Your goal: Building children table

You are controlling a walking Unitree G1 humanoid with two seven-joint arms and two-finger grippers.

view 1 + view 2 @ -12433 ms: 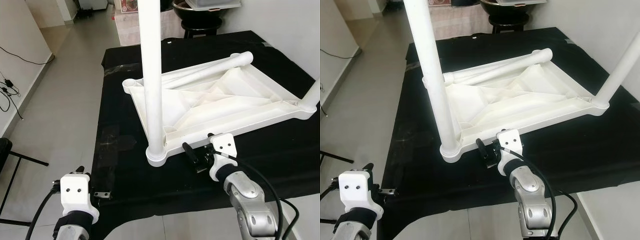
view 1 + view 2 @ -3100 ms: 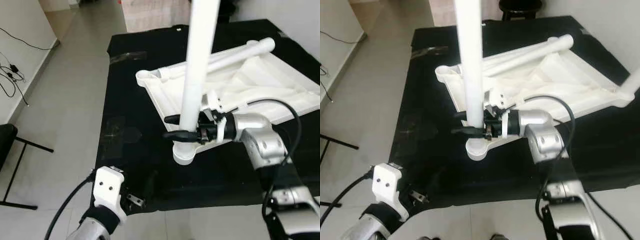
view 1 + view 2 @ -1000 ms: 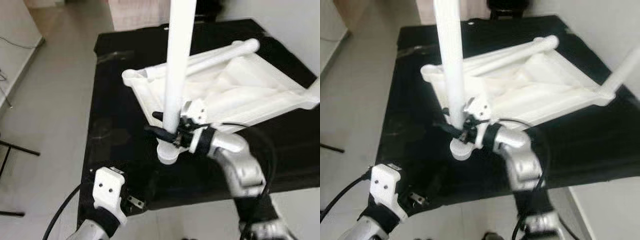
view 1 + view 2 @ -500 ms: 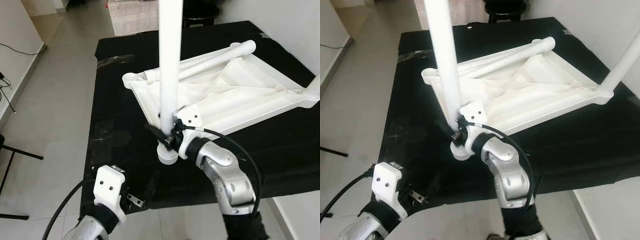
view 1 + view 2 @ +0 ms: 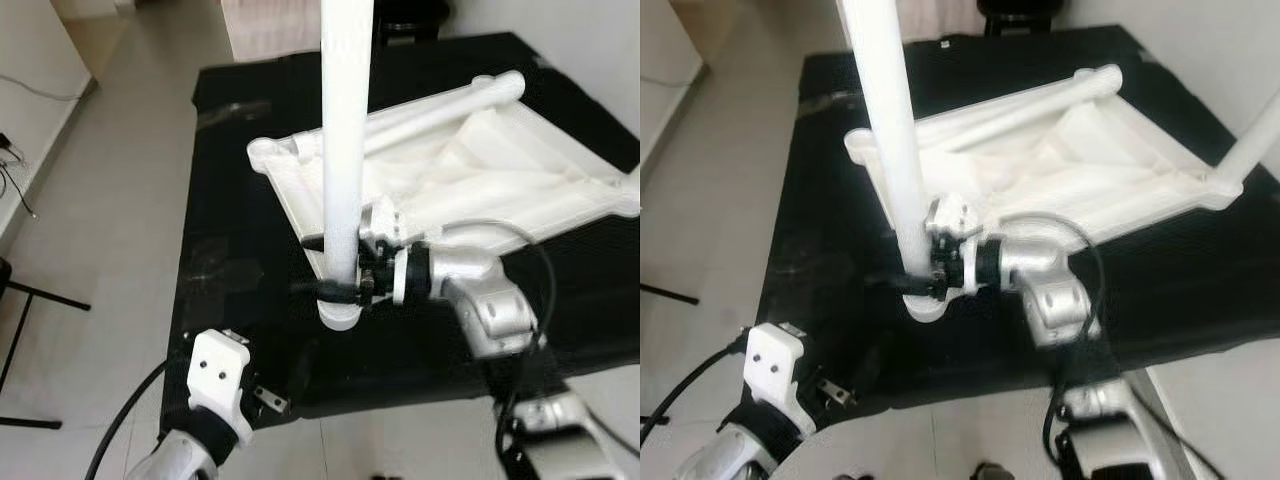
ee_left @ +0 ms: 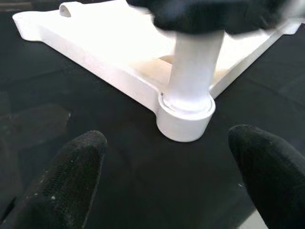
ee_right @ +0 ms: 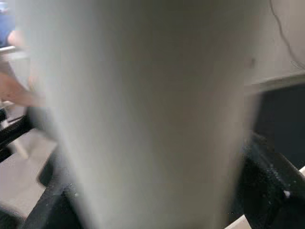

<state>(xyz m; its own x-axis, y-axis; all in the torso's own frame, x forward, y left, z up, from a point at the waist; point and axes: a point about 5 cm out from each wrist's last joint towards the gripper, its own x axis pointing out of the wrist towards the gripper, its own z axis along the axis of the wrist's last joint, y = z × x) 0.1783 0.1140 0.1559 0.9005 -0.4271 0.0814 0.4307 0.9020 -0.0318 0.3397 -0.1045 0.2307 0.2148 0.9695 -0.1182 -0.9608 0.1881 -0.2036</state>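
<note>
Left eye view: the upright white leg stands in the near corner socket of the upturned white tabletop, which lies on the black cloth over the desk. The right gripper has its jaws clamped on the leg just above the socket, one finger before it and one behind. The step in hand looks like seating or twisting this leg home; the next move probably calls for a firm push along the leg's axis while keeping it plumb. A loose leg lies across the tabletop's far edge, beyond the jaws, and seems still to be fitted. The left gripper hangs low on the near side of the socket, jaws apart and empty, aimed at the corner. That corner sits near the cloth's front edge, so little room remains toward the robot; bare floor lies open on the left.
</note>
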